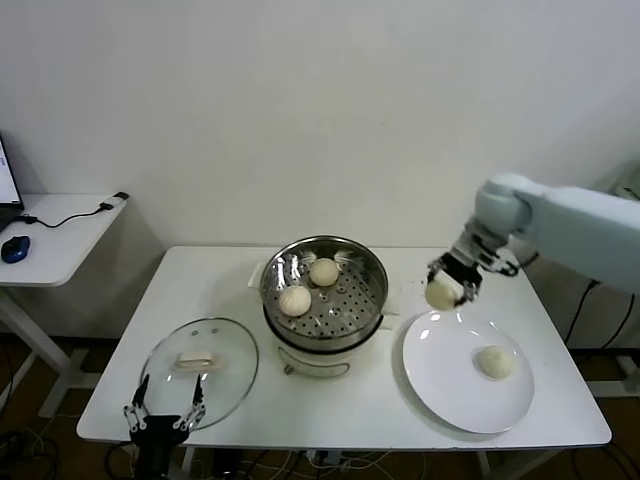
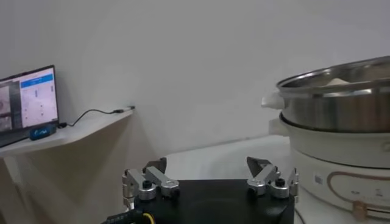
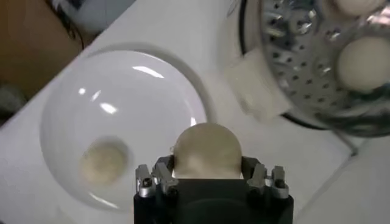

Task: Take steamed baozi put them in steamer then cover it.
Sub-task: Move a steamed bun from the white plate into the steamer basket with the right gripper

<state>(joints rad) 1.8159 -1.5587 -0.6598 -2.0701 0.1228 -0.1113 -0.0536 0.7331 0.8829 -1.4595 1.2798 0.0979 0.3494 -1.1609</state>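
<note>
The steel steamer (image 1: pixel 324 292) stands mid-table with two baozi on its perforated tray, one at the front left (image 1: pixel 294 300) and one at the back (image 1: pixel 324 271). My right gripper (image 1: pixel 446 290) is shut on a third baozi (image 3: pixel 206 150) and holds it above the far left rim of the white plate (image 1: pixel 440 375), to the right of the steamer (image 3: pixel 317 55). A fourth baozi (image 1: pixel 493 362) lies on the plate; it also shows in the right wrist view (image 3: pixel 102 161). The glass cover (image 1: pixel 200 371) lies flat on the table to the steamer's left. My left gripper (image 1: pixel 165 413) is open and empty at the table's front left edge.
A side desk (image 1: pixel 60 235) at the far left holds a blue mouse (image 1: pixel 14 248), a cable and a laptop screen (image 2: pixel 27 100). The wall runs close behind the table. The left wrist view shows the steamer's side (image 2: pixel 338 109) on its white base.
</note>
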